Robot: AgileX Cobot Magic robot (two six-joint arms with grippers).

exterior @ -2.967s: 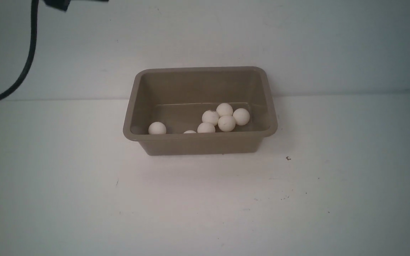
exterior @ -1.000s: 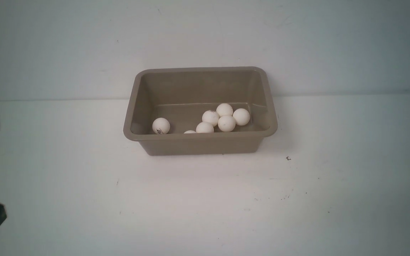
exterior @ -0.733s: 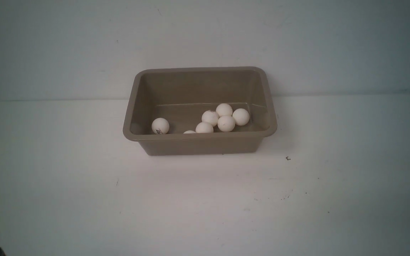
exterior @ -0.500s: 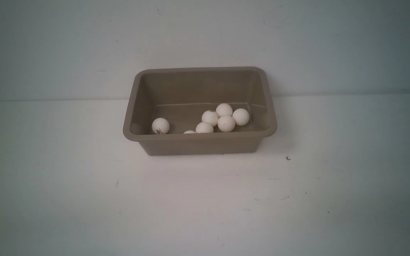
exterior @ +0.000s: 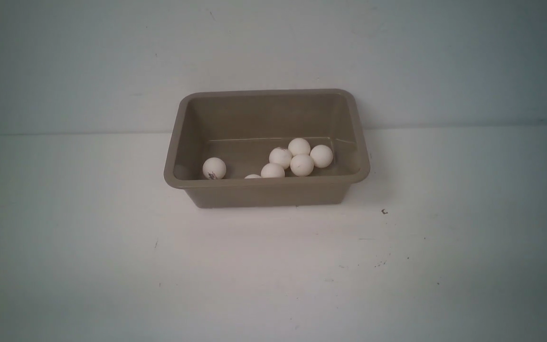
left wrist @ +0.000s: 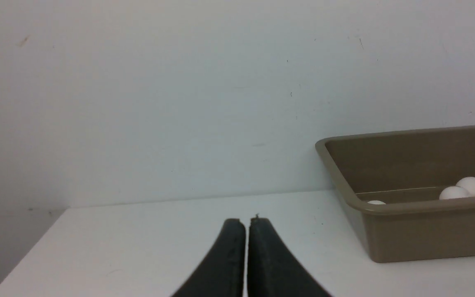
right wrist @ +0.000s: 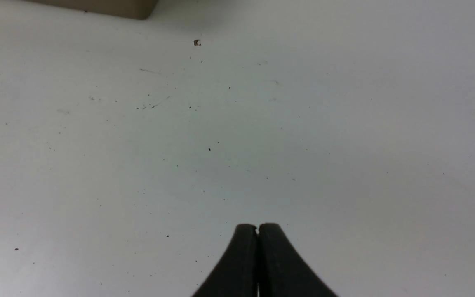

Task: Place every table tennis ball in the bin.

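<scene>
Front view: white table (exterior: pixel 273 275) around bin (exterior: pixel 266 192).

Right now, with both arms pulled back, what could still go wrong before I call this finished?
1. One ball barely peeks over the bin's near rim, so more could hide behind that wall; the count is uncertain.
2. No view shows the whole table, so a stray ball could sit outside them.
3. The bin looks light; a returning arm could nudge it.
</scene>
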